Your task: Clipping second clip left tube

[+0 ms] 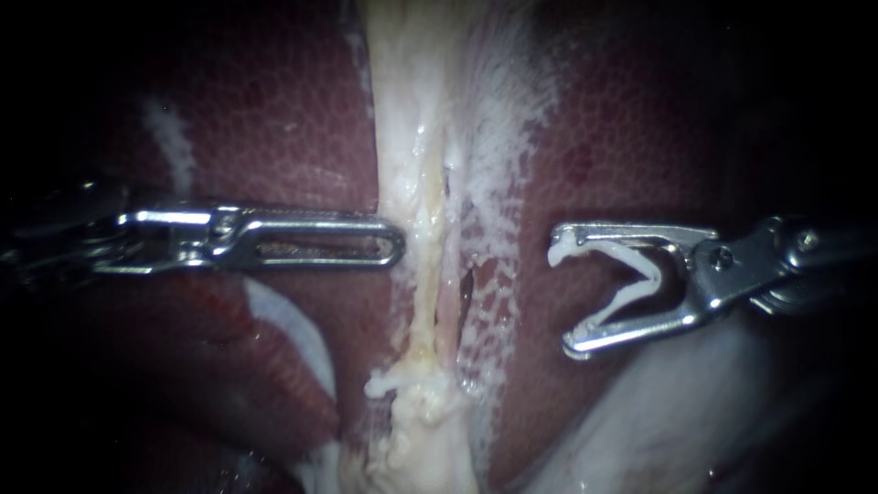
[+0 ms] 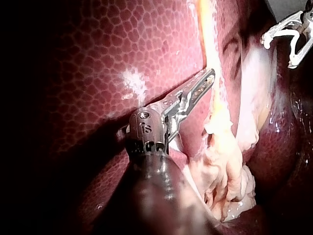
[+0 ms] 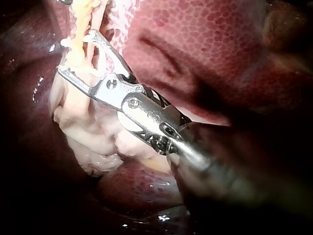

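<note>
Both shafts fade into darkness at the sides of the endoscope view, and the pale tube (image 1: 422, 220) runs out of sight above and below. Low down, a small white piece (image 1: 402, 377) lies across the tube; whether it is a clip cannot be made out, nor can I tell which tube this is.

The left instrument (image 1: 391, 247) has its slotted jaws pressed together, holding tissue in the tip at the tube's left edge. The right instrument (image 1: 562, 295) stands off to the tube's right, with bare liver (image 1: 274, 119) between them. Its jaws are spread wide, yet both bear on the white clip (image 1: 651, 274) seated between them.

The clip's open mouth faces the tube. The tube runs top to bottom through the middle of the view, and the clip's length lies across it.
</note>
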Robot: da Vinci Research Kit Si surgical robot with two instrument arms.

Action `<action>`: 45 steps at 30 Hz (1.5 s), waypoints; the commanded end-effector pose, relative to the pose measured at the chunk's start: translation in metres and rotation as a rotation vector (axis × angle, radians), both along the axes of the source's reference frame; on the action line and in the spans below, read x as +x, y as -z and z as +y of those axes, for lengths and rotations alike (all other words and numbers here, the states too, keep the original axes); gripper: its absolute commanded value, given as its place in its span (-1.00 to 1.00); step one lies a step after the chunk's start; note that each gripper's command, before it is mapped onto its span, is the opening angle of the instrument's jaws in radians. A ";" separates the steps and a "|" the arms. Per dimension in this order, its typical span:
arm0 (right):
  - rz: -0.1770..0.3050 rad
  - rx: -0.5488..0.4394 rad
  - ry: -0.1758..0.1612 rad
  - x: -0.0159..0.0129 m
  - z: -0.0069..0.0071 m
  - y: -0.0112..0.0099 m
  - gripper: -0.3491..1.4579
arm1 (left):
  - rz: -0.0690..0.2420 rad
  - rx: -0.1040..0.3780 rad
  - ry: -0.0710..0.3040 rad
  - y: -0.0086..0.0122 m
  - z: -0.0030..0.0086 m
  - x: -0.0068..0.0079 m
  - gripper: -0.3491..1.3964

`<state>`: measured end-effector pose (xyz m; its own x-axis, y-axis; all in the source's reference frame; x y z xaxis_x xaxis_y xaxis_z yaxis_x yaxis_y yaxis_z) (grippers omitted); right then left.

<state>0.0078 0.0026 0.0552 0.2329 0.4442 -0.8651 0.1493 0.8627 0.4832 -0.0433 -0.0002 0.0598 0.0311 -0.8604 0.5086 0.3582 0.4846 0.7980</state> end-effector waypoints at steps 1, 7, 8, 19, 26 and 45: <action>0.000 0.000 0.000 0.0000 0.0000 0.0000 0.05 | 0.001 0.000 0.001 0.0000 0.0000 0.0000 -1.00; 0.000 0.000 0.000 0.0000 0.0000 0.0000 0.05 | 0.000 0.002 0.000 0.0003 0.0001 0.0002 -1.00; 0.000 0.000 0.000 0.0000 0.0000 0.0000 0.05 | 0.000 0.003 -0.001 0.0005 0.0002 0.0003 -1.00; -0.013 0.057 -0.013 0.0007 -0.0007 -0.0004 0.05 | -0.025 0.020 0.008 0.0055 0.0016 0.0033 -1.00; -0.016 0.117 -0.017 0.0022 -0.0017 -0.0010 0.04 | -0.047 0.029 0.029 0.0090 0.0020 0.0044 -1.00; -0.020 0.198 0.027 0.0097 -0.0062 -0.0075 0.04 | -0.046 0.027 0.028 0.0090 0.0017 0.0044 -1.00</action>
<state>0.0175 -0.0036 0.0630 0.2657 0.6020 -0.7530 0.1574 0.7435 0.6499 -0.0390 0.0015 0.0508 -0.0165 -0.8743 0.4852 0.3331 0.4527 0.8271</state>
